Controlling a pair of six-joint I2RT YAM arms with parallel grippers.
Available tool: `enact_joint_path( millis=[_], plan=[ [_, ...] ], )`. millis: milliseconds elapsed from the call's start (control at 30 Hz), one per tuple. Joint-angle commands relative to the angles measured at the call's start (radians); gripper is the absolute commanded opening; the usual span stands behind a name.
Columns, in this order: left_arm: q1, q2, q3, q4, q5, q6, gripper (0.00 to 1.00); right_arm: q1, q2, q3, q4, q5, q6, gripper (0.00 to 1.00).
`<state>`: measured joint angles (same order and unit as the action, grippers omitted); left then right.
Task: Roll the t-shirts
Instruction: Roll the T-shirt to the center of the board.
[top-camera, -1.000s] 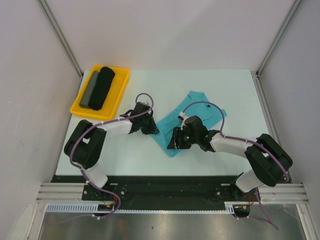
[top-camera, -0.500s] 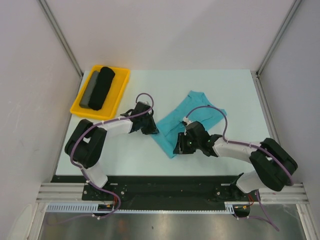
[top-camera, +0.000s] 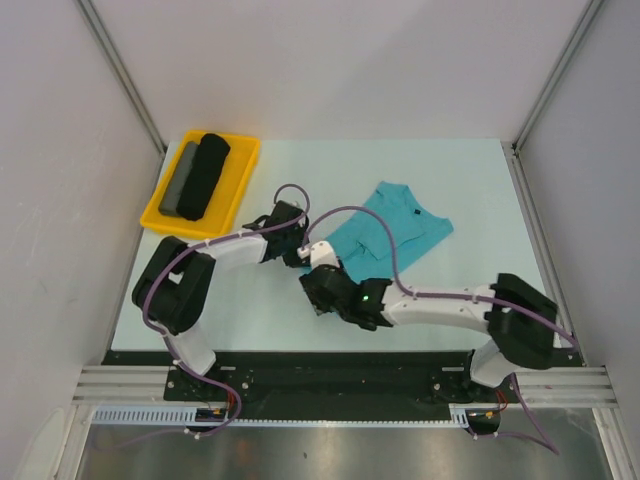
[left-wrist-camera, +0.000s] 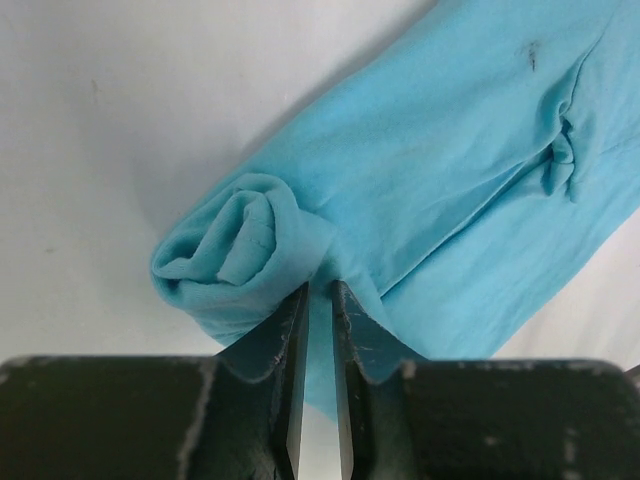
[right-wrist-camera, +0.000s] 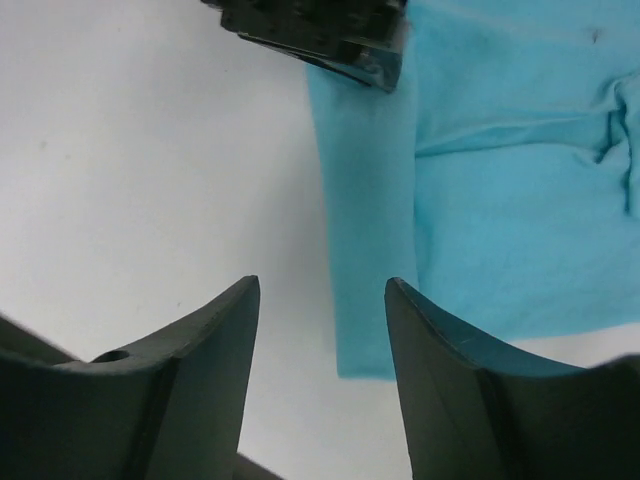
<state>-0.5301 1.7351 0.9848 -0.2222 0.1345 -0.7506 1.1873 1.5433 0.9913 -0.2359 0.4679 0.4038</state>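
Observation:
The teal t-shirt lies flat mid-table, and its near-left end is curled into a small roll. My left gripper is at that end, shut on a fold of the teal fabric just beside the roll. My right gripper reaches across from the right and hovers just in front of the left one. It stands open, with the shirt's flat near corner showing between its fingers and nothing gripped. The right wrist view shows the left gripper at its top edge.
A yellow tray at the back left holds a black fabric roll and a thinner grey roll. White walls and metal posts close in the table on three sides. The right arm lies across the table's near strip.
The right gripper has swung left, off the middle of the t-shirt, to its near-left corner beside the left gripper. The shirt's body is now uncovered. The left gripper kept its hold.

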Motion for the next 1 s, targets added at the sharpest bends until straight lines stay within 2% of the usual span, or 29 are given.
enact_joint_path(
  millis=[0,167,300,567,667,767,967],
  plan=[
    [-0.004,0.017,0.041,-0.011,-0.021,0.027,0.20,0.078,0.142,0.134,-0.083,0.303,-0.146,0.60],
    [-0.004,0.029,0.051,-0.011,-0.015,0.027,0.20,0.118,0.314,0.233,-0.095,0.383,-0.212,0.61],
    [-0.004,0.034,0.055,-0.016,-0.016,0.028,0.20,0.138,0.411,0.280,-0.134,0.506,-0.240,0.64],
    [-0.004,0.037,0.068,-0.019,-0.013,0.028,0.20,0.130,0.498,0.299,-0.154,0.545,-0.243,0.64],
    [-0.005,0.035,0.069,-0.020,-0.015,0.028,0.20,0.120,0.503,0.299,-0.172,0.541,-0.223,0.62],
    [-0.004,0.031,0.071,-0.022,-0.015,0.028,0.21,0.104,0.500,0.299,-0.194,0.525,-0.197,0.53],
    [-0.004,0.017,0.094,-0.035,-0.010,0.036,0.26,0.071,0.450,0.288,-0.186,0.427,-0.163,0.45]
  ],
)
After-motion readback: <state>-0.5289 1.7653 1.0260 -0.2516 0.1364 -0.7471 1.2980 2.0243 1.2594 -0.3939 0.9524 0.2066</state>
